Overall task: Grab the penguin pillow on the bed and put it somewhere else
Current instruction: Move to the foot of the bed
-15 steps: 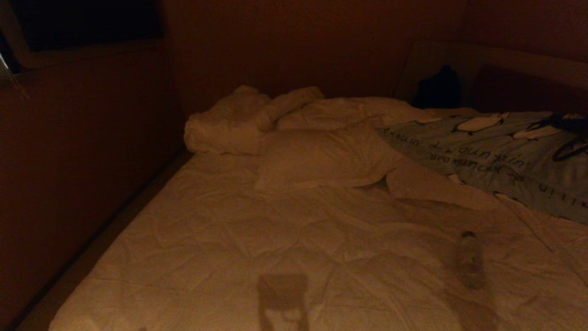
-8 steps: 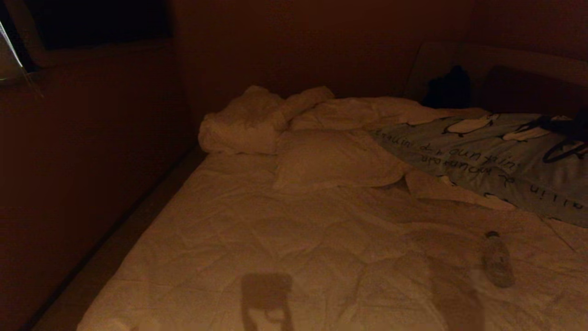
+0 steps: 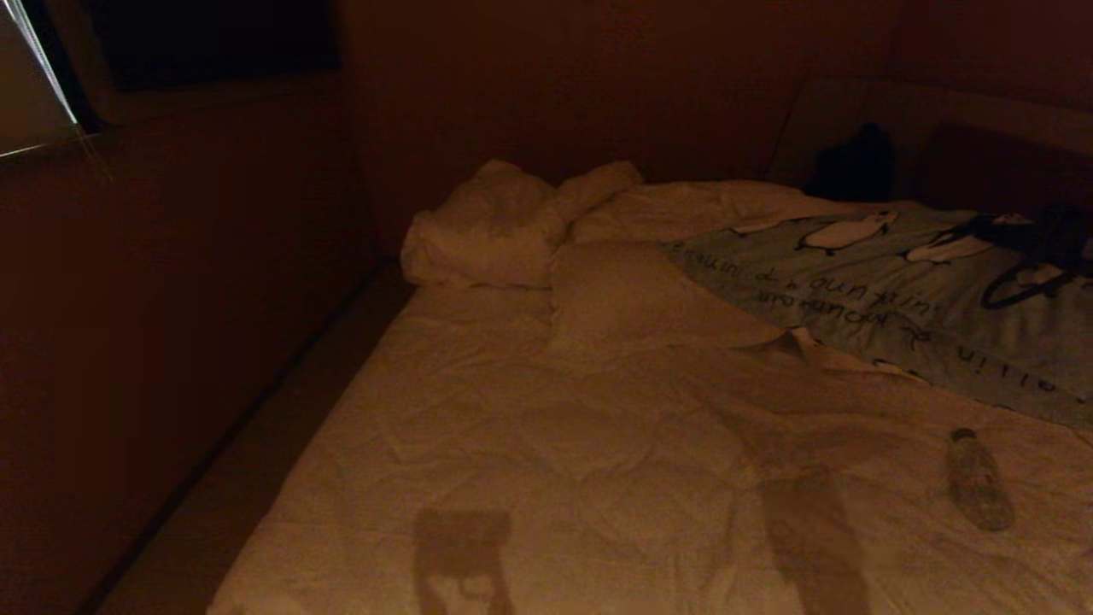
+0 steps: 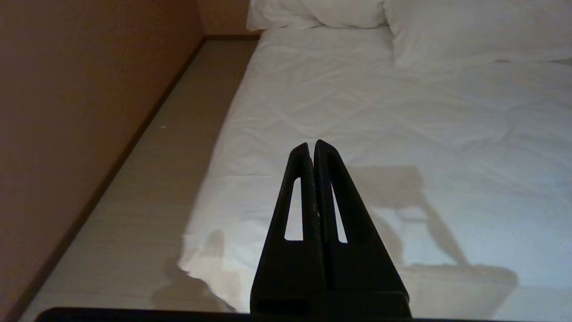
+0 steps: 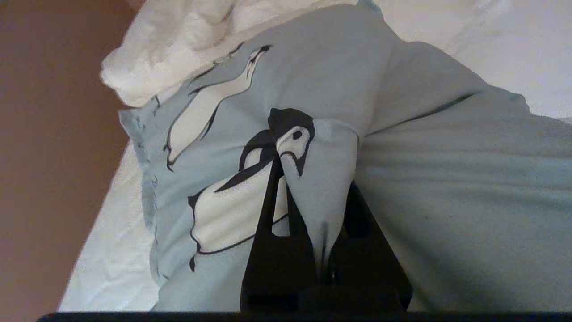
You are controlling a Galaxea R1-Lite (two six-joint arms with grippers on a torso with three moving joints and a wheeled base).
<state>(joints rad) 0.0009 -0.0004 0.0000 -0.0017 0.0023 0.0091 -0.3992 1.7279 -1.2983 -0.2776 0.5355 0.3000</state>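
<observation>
The grey-blue penguin pillow point(image 3: 897, 290) lies across the far right of the bed point(image 3: 555, 461), its near edge lapping over a cream pillow point(image 3: 632, 299). My right gripper point(image 3: 1037, 256) is a dark shape on the pillow's far end. In the right wrist view this gripper point(image 5: 315, 179) is shut on a pinched-up fold of the penguin pillow point(image 5: 447, 179), beside a printed penguin's head. My left gripper point(image 4: 311, 145) is shut and empty, hanging over the bed's near left corner point(image 4: 402, 112); only its shadow shows in the head view.
A clear plastic bottle point(image 3: 979, 478) lies on the bedding at the near right. A rumpled duvet point(image 3: 495, 231) is bunched in the far corner. A dark object point(image 3: 854, 162) leans on the headboard point(image 3: 939, 128). A narrow floor strip point(image 3: 256, 478) separates bed and left wall.
The whole head view has swung, shifting bed and bottle rightward in the picture. Against the bedding, the penguin pillow has slid left over the cream pillow, pulled by my right gripper.
</observation>
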